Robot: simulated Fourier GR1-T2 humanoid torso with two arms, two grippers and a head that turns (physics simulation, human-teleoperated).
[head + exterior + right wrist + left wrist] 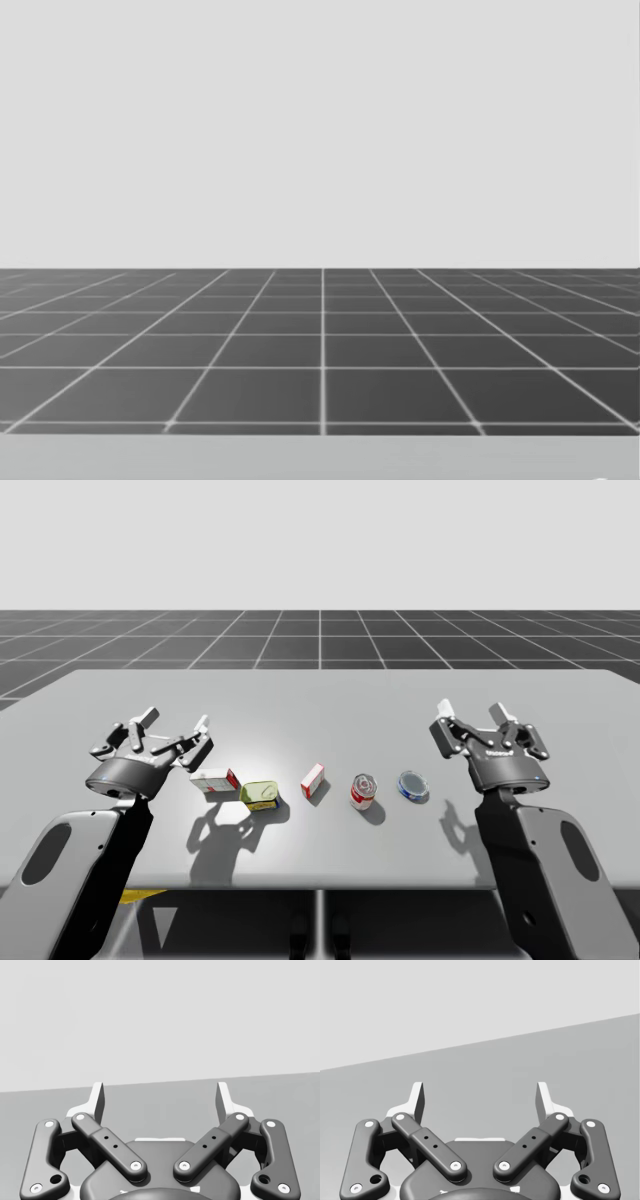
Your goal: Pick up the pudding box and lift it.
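Green tin point(260, 795) beside flat red-white box point(215, 780)

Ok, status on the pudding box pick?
Both jaws open, holding nothing. Two red-and-white boxes on table, untouched; can't tell which is pudding. Green tin between them.

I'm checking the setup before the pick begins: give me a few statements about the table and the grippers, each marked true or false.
1. The left gripper and the right gripper both have open fingers with nothing between them. True.
2. The red can ends the row on the right gripper's side. False: the flat blue can ends it, and the red can stands next to that.
3. The green tin lies between the larger red and white box and the smaller red and white box. True.
4. One box hangs above the table. False: both rest on it.
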